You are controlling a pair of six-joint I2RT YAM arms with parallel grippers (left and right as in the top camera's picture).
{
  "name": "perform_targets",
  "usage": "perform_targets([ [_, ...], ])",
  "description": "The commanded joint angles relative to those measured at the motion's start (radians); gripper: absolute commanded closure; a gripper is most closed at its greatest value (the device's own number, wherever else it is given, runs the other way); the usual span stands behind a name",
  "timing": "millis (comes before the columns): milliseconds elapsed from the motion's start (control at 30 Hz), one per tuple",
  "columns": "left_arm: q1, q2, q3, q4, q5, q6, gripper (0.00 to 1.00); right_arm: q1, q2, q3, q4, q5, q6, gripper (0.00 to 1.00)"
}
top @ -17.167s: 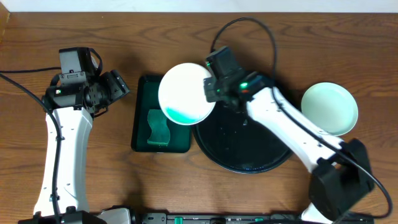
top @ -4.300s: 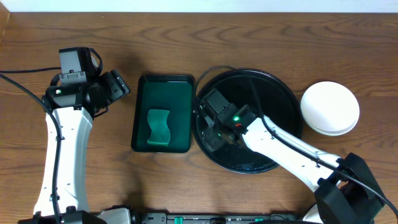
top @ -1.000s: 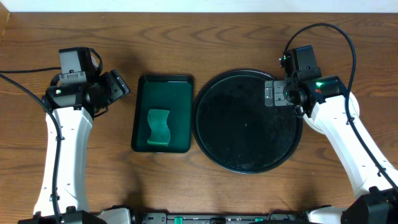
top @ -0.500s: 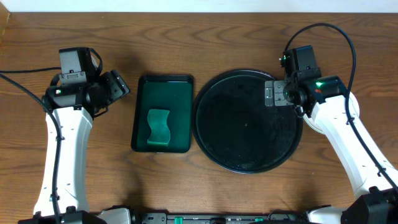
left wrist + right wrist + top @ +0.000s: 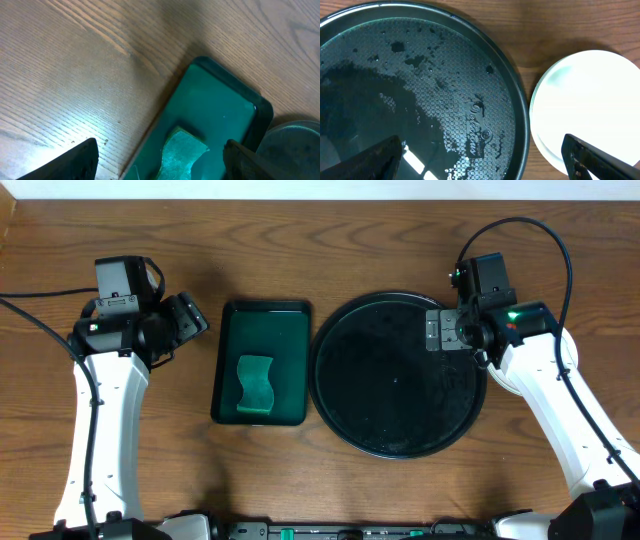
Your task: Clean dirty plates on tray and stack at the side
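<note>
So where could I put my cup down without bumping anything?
The black tray is bare inside. Open wood runs behind both trays, in front of them, and between the green tray and the left arm. Crowded: the right side, where the right gripper hangs beside the stacked plates; the trays nearly touch.

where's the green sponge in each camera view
Overhead: green sponge lies in the dark green tray, left of centre.
Left wrist: sponge at bottom centre, in the same tray.
Right wrist: not in it.
Shared landmark: the black tray, also at left wrist's lower right corner and filling right wrist's left.
</note>
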Motion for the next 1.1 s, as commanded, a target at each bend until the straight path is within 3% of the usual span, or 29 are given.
perform_targets([
  [0, 0.002, 0.006, 0.0, -0.003, -0.009, -0.002, 0.2, -0.001, -0.011, 0.015, -0.001, 0.002, 0.003, 0.01],
  [1067, 0.002, 0.006, 0.0, -0.003, -0.009, -0.002, 0.2, 0.001, -0.06, 0.015, -0.001, 0.002, 0.003, 0.01],
])
